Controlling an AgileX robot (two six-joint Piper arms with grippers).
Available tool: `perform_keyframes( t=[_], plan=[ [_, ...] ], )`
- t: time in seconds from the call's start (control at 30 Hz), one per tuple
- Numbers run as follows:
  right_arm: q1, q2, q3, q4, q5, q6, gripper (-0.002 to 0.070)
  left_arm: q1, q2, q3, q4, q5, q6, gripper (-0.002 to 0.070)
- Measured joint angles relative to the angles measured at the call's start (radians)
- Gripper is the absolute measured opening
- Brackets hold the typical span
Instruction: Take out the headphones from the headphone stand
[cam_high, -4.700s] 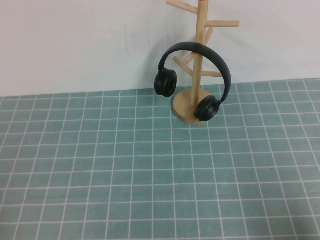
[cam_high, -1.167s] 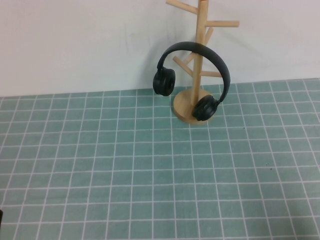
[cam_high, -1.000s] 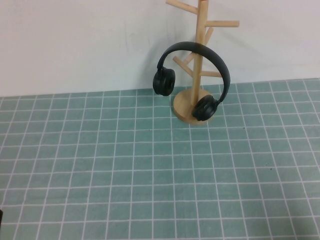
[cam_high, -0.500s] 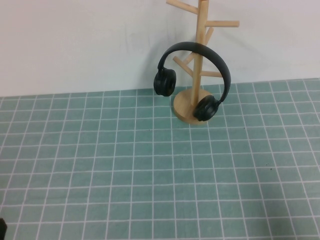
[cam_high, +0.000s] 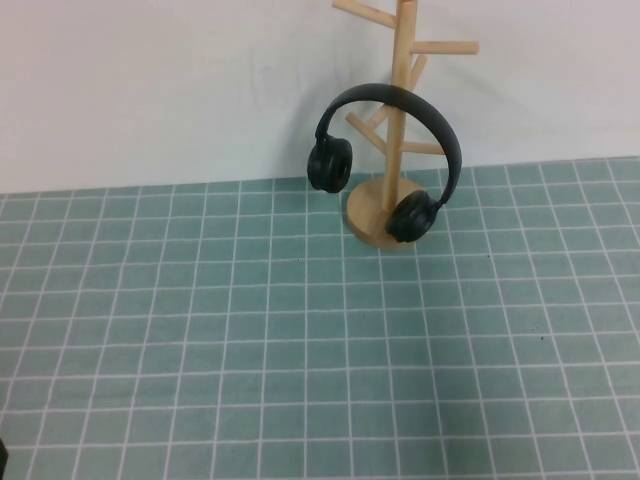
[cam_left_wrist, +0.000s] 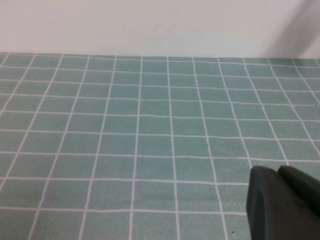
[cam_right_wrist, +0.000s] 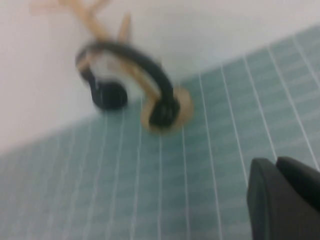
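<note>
- Right gripper (cam_right_wrist: 280, 200) sits well short of the headphone stand (cam_high: 400, 120), above the green grid mat (cam_high: 300, 350); its fingers are pressed together, holding nothing.
- Left gripper (cam_left_wrist: 280, 205) shows only as a dark tip in its own wrist view, low over the mat, far from the stand; cannot tell whether its fingers are apart or together.
- Only a dark sliver at the high view's lower left corner; neither arm reaches the stand.
- Headphones (cam_high: 390, 160) hang on the stand, headband draped over the post at a peg, tilted.
- One ear cup hangs off the stand's left side, clear of the mat.
- Other ear cup sits lower, in front of the stand's round base.
- Stand is upright at the mat's far edge, just before the white wall (cam_high: 150, 90).
- Right wrist view shows headphones (cam_right_wrist: 130, 80) and stand (cam_right_wrist: 170, 110) blurred, well apart from the gripper.
</note>
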Motion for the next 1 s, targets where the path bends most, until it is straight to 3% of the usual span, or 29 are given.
perform_keyframes(
  t=[0.13, 0.27, 0.4, 0.63, 0.77, 0.87, 1.0],
  plan=[
    [0.001, 0.228, -0.213, -0.126, 0.157, -0.046, -0.0001, 0.000, 0.000, 0.000, 0.002, 0.000, 0.000, -0.0003],
    [0.080, 0.396, -0.349, -0.146, 0.160, -0.042, -0.0001, 0.000, 0.000, 0.000, 0.002, 0.000, 0.000, -0.0003],
    [0.275, 0.569, -0.438, -0.261, 0.160, 0.050, -0.0001, 0.000, 0.000, 0.000, 0.002, 0.000, 0.000, -0.0003],
    [0.691, 0.809, -0.559, -0.806, 0.087, 0.378, -0.0001, 0.000, 0.000, 0.000, 0.002, 0.000, 0.000, -0.0003],
    [0.810, 0.939, -0.660, -1.042, 0.074, 0.459, 0.0007, 0.000, 0.000, 0.000, 0.002, 0.000, 0.000, -0.0003],
    [0.829, 1.029, -0.740, -1.161, 0.050, 0.472, 0.0083, 0.000, 0.000, 0.000, 0.002, 0.000, 0.000, -0.0003],
    [0.823, 1.116, -0.820, -1.243, -0.015, 0.510, 0.0301, 0.000, 0.000, 0.000, 0.002, 0.000, 0.000, -0.0003]
  ],
)
